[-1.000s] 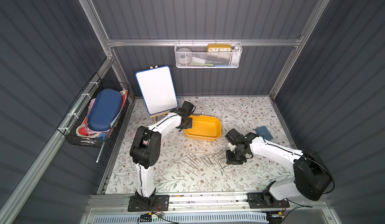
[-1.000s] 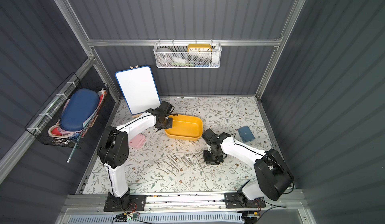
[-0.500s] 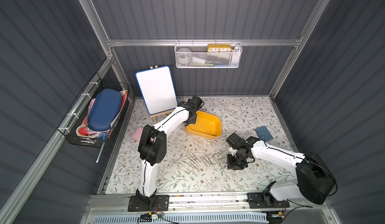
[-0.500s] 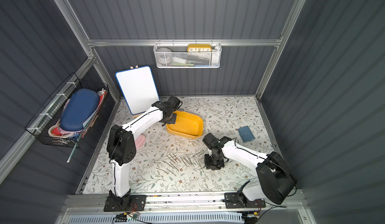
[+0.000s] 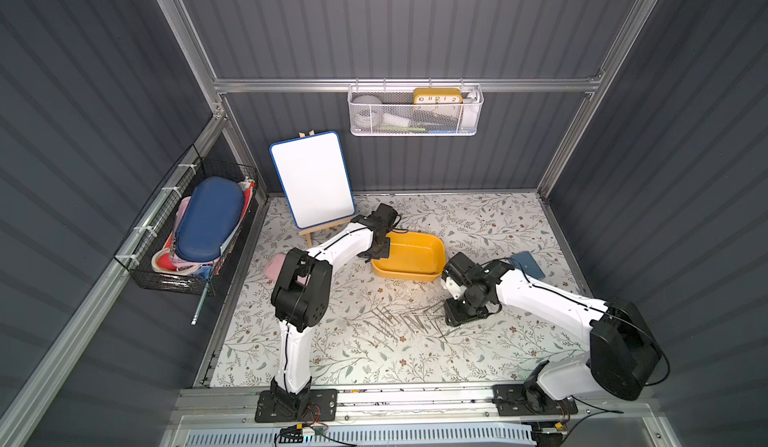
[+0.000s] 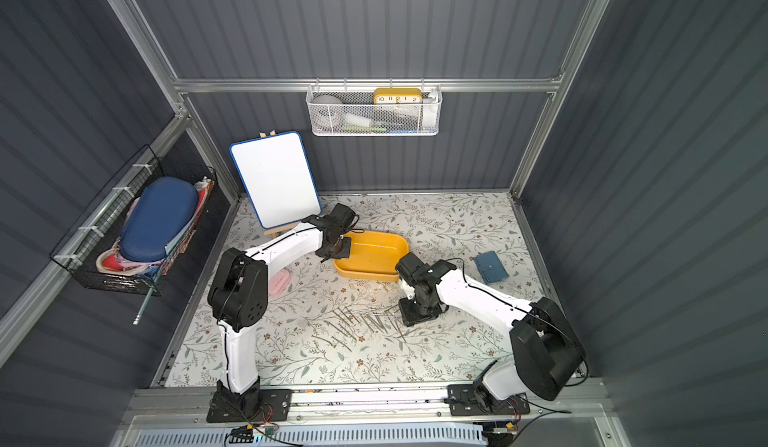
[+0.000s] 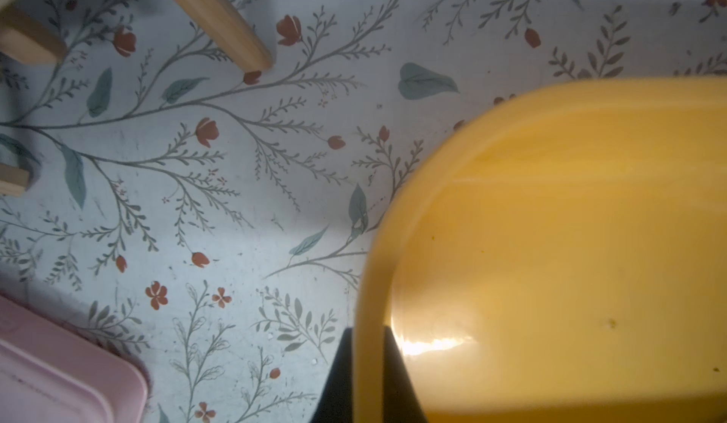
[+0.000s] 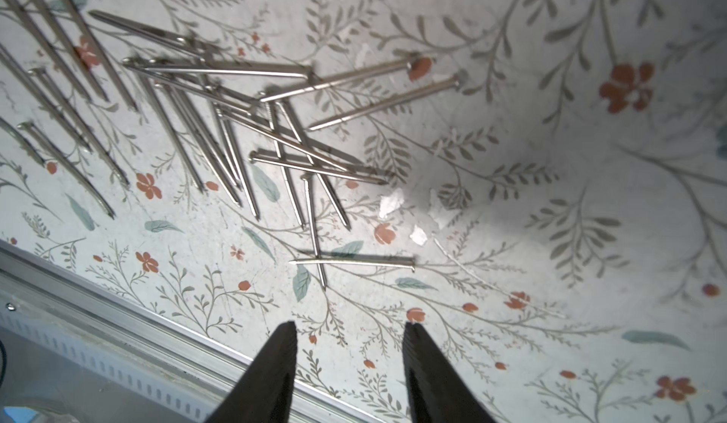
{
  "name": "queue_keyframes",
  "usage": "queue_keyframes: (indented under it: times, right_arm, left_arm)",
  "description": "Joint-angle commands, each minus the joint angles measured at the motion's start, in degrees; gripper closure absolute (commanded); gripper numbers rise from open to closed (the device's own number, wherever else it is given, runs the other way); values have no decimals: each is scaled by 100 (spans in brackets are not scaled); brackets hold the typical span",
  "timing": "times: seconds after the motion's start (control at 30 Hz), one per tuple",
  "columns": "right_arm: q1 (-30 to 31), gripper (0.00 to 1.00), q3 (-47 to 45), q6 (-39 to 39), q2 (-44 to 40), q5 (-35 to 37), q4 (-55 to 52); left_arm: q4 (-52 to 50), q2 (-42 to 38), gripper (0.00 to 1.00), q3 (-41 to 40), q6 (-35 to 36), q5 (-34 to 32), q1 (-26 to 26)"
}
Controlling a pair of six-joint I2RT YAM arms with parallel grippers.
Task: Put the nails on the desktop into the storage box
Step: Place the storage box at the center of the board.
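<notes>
now, left claw (image 7: 368,336) clamped on glossy mustard storage box (image 7: 550,244) rim, right claw (image 8: 350,326) parted beside thin nails (image 8: 275,134)

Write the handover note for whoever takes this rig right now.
Left gripper: shut on the rim of the storage box.
Right gripper: open and empty, pointing down at the desktop beside the nails.
Nails: one loose, partly crossed pile on the desktop, nearer the robot than the box and apart from it.
Done: nothing yet; no nail shows in the box.
Left: pick up every nail and put it in the box.
</notes>
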Motion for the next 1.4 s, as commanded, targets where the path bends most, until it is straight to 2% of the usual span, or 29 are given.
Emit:
queue_keyframes:
  times: [0.0, 0.13, 0.27, 0.33, 0.4, 0.5, 0.67, 0.83, 1.0, 1.17, 1.37]
  right_arm:
    - [77, 51, 224, -1041, 136, 106, 33]
    - [177, 51, 382, -2184, 427, 770, -395]
    - [223, 51, -117, -3053, 18, 454, 25]
    - [278, 51, -498, -3495, -256, 761, 152]
    - [277, 50, -703, -3655, -489, 961, 200]
    - [279, 50, -802, -3803, -683, 630, 417]
    - [320, 50, -892, -4009, -345, 663, 589]
    - [351, 50, -849, -4114, -104, 745, 641]
    - [426, 50, -1059, -4243, -197, 961, 826]
    - [544, 51, -1036, -4269, -10, 1017, 989]
    - [704, 53, -1166, -4237, 35, 1303, 1118]
  left_arm:
    - [18, -193, 100, -349, 39, 166, 9]
    - [143, -289, 99, -614, 32, 313, 26]
    - [263, -345, 98, -805, 58, 423, 57]
    - [287, -351, 97, -838, 93, 441, 66]
    - [346, -350, 97, -876, 154, 477, 82]
    - [390, -290, 97, -881, 186, 527, 107]
    - [500, -323, 96, -1077, 187, 610, 109]
    - [550, -361, 85, -1298, 100, 727, 110]
    - [610, -426, 56, -1410, 89, 754, 110]
    - [585, -422, 48, -1367, 80, 761, 110]
    - [543, -505, 45, -1357, 87, 775, 110]
